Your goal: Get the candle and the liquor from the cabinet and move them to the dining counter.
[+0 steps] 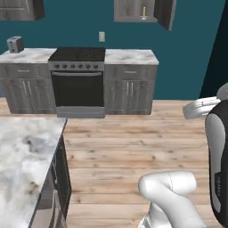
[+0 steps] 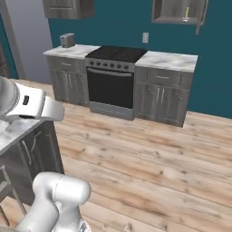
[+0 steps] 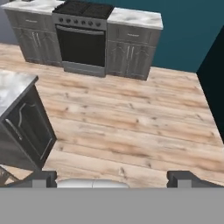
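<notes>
The cabinet (image 1: 133,11) (image 2: 170,11) hangs on the teal wall far ahead, above the right worktop, with its door swung open to the right. The pale-yellow candle (image 1: 144,13) (image 2: 186,13) stands upright on its shelf. The liquor is out of view. A corner of the marble dining counter (image 1: 22,151) (image 2: 11,131) (image 3: 11,89) lies close on my left. My gripper (image 3: 113,179) is open wide and empty, its two dark fingertips (image 3: 43,178) far apart. It hangs over the wooden floor, a long way short of the cabinet.
A black stove (image 1: 78,75) (image 2: 113,77) (image 3: 83,37) sits between grey base units with marble tops. A toaster (image 1: 15,44) (image 2: 67,40) stands at the left end. Another wall cabinet (image 1: 20,9) hangs upper left. Open wooden floor (image 1: 133,142) lies between me and the units.
</notes>
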